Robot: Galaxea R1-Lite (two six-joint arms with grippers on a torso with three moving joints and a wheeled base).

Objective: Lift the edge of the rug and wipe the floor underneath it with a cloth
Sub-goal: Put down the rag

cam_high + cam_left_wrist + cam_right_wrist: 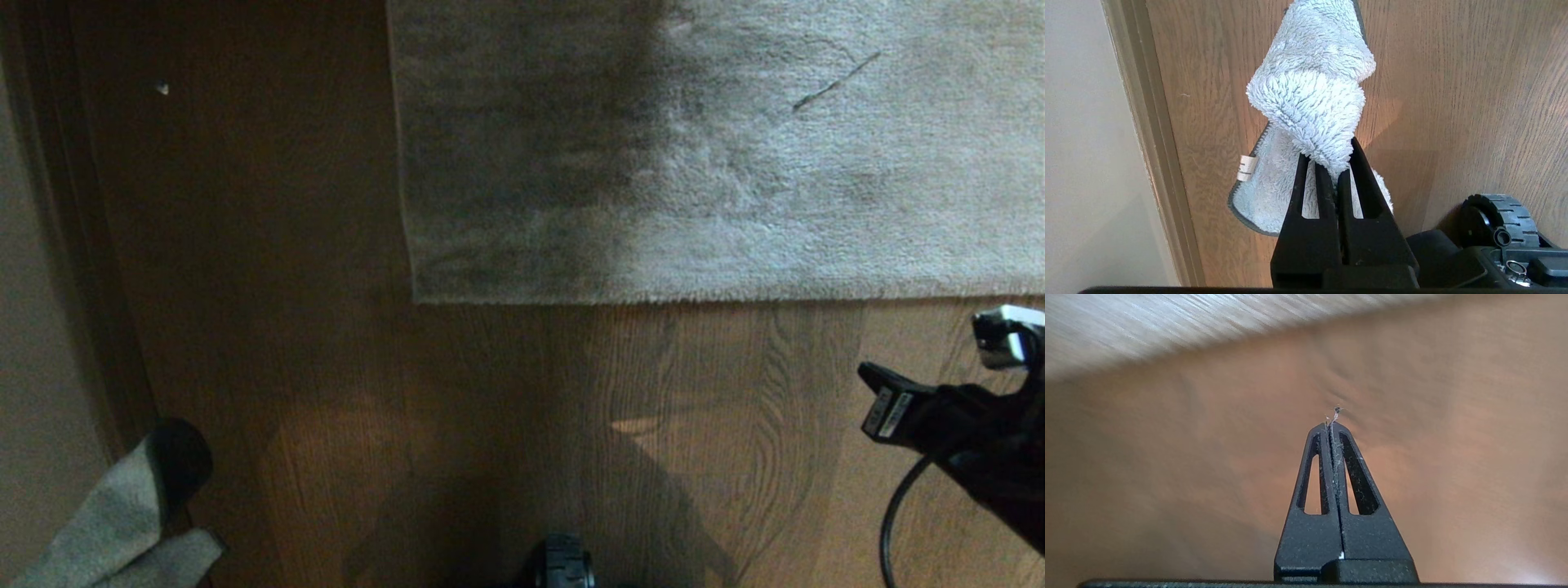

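Head view showing the rug edge (653, 299) lying flat on the floor (490, 425), running straight across from a square corner (416, 300) out toward the right side. Lying unlifted, with grey-beige pile facing up and a thin dark line (834, 82) marking the pile farther in from the rug edge. Right gripper (865, 374) hanging over bare planks just short of the rug edge, close to it but not touching, with a black cable (898, 506) looping down behind. Seen in the right wrist view, right gripper (1331, 424) showing jaws pressed together on nothing but a wisp of lint (1336, 411) at the tips, with blurred floor (1167, 477) beneath and the rug edge (1167, 330) crossing beyond.

Hanging well apart from the rug edge, down by the skirting board (82, 269) and wall (33, 367), the cloth (122, 523) showing a dark end (175, 465). In the left wrist view, left gripper (1340, 169) showing jaws pinching a fold of the light grey-blue microfibre cloth (1310, 94), twisted and dangling above the floor (1453, 81), with a dark stitched hem and a small white label (1246, 168) showing at one side. Sitting near that gripper, a treaded wheel (1498, 216) of the black base (1515, 265); skirting board (1155, 143) and pale wall (1086, 143) running alongside.
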